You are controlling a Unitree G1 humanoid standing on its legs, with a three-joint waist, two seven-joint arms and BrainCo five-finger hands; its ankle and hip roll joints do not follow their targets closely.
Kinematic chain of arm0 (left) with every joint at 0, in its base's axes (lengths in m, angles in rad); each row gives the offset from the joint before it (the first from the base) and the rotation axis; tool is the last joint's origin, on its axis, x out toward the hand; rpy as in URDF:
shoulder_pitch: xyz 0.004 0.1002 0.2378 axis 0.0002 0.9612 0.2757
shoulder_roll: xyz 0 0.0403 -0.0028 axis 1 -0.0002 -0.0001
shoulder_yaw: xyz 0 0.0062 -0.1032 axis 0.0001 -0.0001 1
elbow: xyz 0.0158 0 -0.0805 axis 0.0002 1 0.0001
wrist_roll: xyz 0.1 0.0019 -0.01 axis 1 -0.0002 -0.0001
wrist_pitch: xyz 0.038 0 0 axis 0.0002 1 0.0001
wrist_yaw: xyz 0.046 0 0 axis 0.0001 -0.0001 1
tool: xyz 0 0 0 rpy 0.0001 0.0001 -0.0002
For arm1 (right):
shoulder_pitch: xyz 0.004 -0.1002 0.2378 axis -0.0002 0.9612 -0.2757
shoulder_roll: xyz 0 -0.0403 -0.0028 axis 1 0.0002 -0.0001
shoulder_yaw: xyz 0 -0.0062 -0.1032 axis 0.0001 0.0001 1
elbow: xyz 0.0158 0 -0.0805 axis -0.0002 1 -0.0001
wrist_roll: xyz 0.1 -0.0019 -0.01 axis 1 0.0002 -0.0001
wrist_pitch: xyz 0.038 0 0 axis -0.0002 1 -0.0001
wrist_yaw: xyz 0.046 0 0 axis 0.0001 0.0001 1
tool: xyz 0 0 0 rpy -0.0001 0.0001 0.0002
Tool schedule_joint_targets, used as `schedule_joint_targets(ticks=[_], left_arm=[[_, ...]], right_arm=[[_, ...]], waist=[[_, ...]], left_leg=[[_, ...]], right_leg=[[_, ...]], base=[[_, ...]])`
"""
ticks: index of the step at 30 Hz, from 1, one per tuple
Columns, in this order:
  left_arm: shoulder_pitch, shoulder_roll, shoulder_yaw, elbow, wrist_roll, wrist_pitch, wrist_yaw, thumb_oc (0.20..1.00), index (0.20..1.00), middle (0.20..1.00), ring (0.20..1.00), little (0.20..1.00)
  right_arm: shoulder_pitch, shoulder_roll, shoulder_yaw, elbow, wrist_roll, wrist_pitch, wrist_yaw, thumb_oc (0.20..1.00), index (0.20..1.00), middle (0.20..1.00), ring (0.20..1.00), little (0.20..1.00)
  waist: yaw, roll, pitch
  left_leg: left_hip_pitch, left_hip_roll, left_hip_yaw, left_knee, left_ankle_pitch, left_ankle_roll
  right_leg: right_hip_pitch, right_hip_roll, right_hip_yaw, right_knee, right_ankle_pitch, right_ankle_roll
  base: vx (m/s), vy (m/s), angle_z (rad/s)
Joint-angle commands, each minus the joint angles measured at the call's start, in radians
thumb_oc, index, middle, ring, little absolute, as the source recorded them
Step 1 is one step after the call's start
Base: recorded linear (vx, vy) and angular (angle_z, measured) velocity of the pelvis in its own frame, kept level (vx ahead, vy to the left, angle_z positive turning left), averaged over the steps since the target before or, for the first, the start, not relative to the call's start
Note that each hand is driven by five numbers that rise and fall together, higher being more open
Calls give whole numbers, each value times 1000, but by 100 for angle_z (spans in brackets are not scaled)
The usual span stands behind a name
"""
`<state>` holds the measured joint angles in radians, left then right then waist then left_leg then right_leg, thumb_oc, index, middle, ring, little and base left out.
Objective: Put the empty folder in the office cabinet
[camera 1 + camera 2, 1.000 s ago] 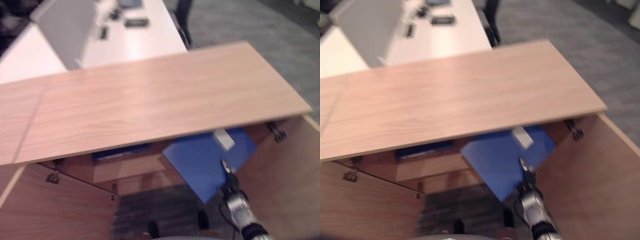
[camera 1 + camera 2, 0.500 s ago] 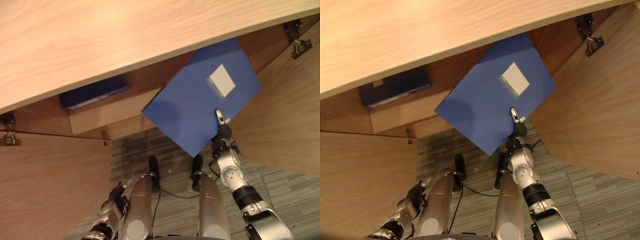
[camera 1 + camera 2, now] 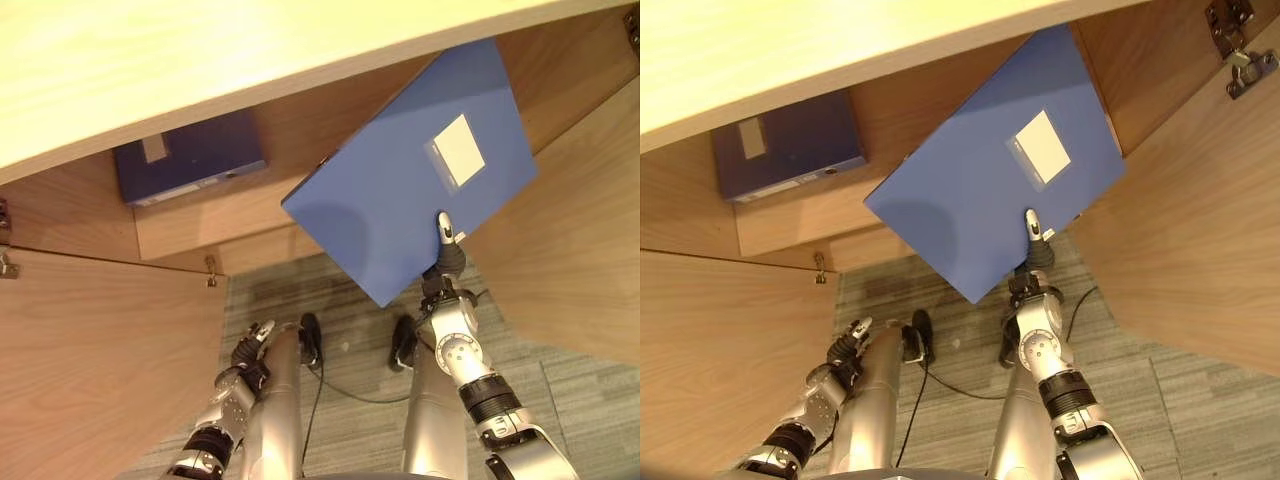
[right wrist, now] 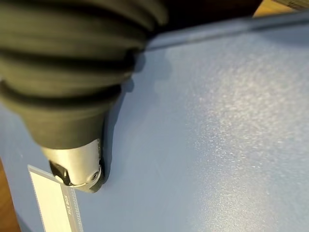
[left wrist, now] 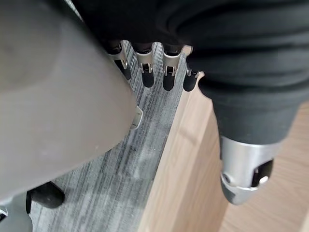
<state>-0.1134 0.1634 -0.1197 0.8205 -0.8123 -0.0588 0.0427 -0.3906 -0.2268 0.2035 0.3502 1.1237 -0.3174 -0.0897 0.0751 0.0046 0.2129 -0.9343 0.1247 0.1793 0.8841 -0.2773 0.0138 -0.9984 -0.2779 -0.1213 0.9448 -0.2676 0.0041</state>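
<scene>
up close, right hand (image 4: 72, 121) thumb pressed on blue folder (image 3: 400, 190), fingers hidden

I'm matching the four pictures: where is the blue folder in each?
Left eye: blue folder, upper right of centre.
Right eye: just right of centre, upper half.
Right wrist: its blue face lies behind the thumb.
Left wrist: not in it.
Shared landmark: its white label.

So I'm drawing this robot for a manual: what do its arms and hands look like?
Both arms are silver-grey metal tubes with dark ribbed rings at the joints. The right hand has a black ribbed cover at the wrist and a silver thumb ending in a dark tip. The left hand is likewise dark-covered, with a row of silver fingers tipped in black.
</scene>
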Motion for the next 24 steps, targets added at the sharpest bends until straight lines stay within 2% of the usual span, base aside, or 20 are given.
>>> schedule_joint_targets(ticks=[1,3,6,10,11,16,18,24], left_arm=[[59,18,-44,-10,-53,-7,23,1000,1000,1000,1000,1000],[81,40,-61,-48,-95,-9,35,1000,1000,1000,1000,1000],[98,61,-81,-90,-131,-4,38,1000,1000,1000,1000,1000],[106,77,-88,-116,-146,-6,42,1000,1000,1000,1000,1000],[114,87,-94,-130,-151,-6,40,1000,1000,1000,1000,1000],[117,108,-113,-176,-173,-12,55,1000,1000,1000,1000,1000],[120,122,-132,-217,-186,-18,63,1000,1000,1000,1000,1000],[141,156,-159,-328,-227,-40,97,1000,1000,1000,1000,1000]], right_arm=[[-209,-62,-17,-6,-67,-48,-67,200,200,200,200,200],[-376,-74,-45,140,-11,-48,-124,200,200,200,200,200],[-481,-62,-67,264,36,-37,-150,200,200,200,200,200],[-535,-69,-72,360,44,-22,-164,200,200,200,200,200],[-554,-64,-77,431,39,6,-171,200,200,200,200,200],[-588,-40,-102,623,66,52,-187,200,200,200,200,200],[-599,-22,-123,692,90,70,-196,200,200,200,200,200],[-622,15,-158,743,134,59,-236,200,200,200,200,200]], waist=[[40,9,-36],[65,9,-43],[84,11,-42],[95,14,-37],[102,18,-35],[118,26,-22],[126,39,-5],[141,67,27]], left_leg=[[-9,5,-62,1,-54,2],[-26,1,-74,7,-54,0],[-40,-3,-80,16,-59,-2],[-47,-6,-83,24,-62,-1],[-51,-9,-84,27,-64,-1],[-73,-16,-91,38,-67,-1],[-90,-19,-95,42,-66,-2],[-138,-28,-105,69,-71,4]], right_leg=[[40,-49,63,-125,6,4],[32,-56,63,-113,1,4],[24,-63,60,-96,-10,2],[21,-69,62,-85,-16,1],[18,-72,61,-78,-21,-1],[1,-84,59,-55,-29,-2],[-9,-89,58,-44,-34,-2],[-50,-103,61,-4,-44,0]], base=[[18,-35,8],[17,-30,5],[15,-9,15],[8,-1,13],[5,-5,16],[-4,-12,7],[-22,-12,4],[-17,1,6]])
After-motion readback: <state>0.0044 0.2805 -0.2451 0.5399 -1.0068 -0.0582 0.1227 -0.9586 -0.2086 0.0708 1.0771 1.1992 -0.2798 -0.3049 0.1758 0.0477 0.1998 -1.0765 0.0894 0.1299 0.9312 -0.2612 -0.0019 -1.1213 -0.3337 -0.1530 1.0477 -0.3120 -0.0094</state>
